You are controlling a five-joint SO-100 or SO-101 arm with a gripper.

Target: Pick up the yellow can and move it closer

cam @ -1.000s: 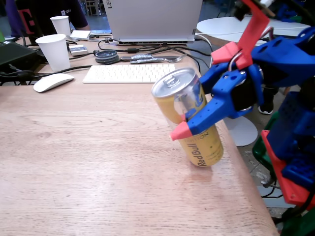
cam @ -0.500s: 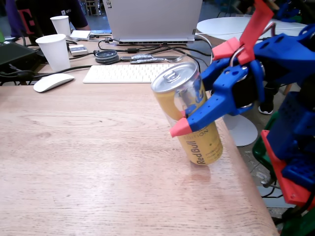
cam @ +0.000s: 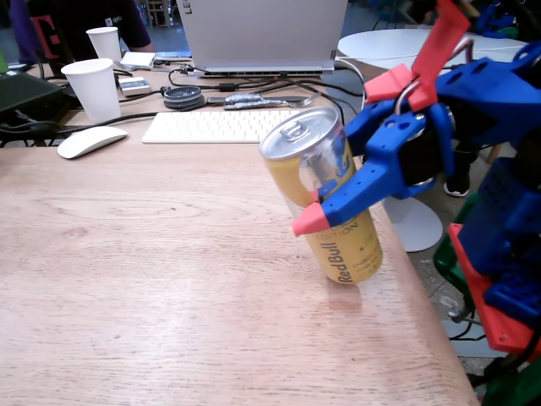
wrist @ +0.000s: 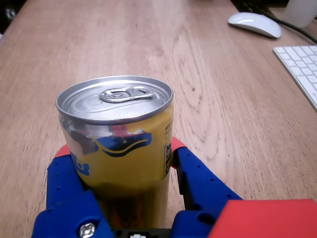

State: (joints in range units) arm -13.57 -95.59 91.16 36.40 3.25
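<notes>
The yellow can point(cam: 342, 241) is a tall golden drink can with a silver top and dark "Red Bull" lettering. It leans with its top toward the left in the fixed view, near the table's right edge; whether its base touches the wood I cannot tell. My blue gripper point(cam: 325, 199) with red fingertips is shut on the can's upper half, reaching in from the right. From the wrist view the yellow can point(wrist: 119, 148) fills the space between the two blue fingers point(wrist: 198, 183), pull tab facing up, and the gripper point(wrist: 119, 148) clamps it on both sides.
A white keyboard point(cam: 211, 125), a white mouse point(cam: 89, 141), two white paper cups point(cam: 93, 89) and a laptop point(cam: 262, 34) with cables sit at the back of the wooden table point(cam: 152, 279). The table's right edge point(cam: 431, 313) runs close to the can.
</notes>
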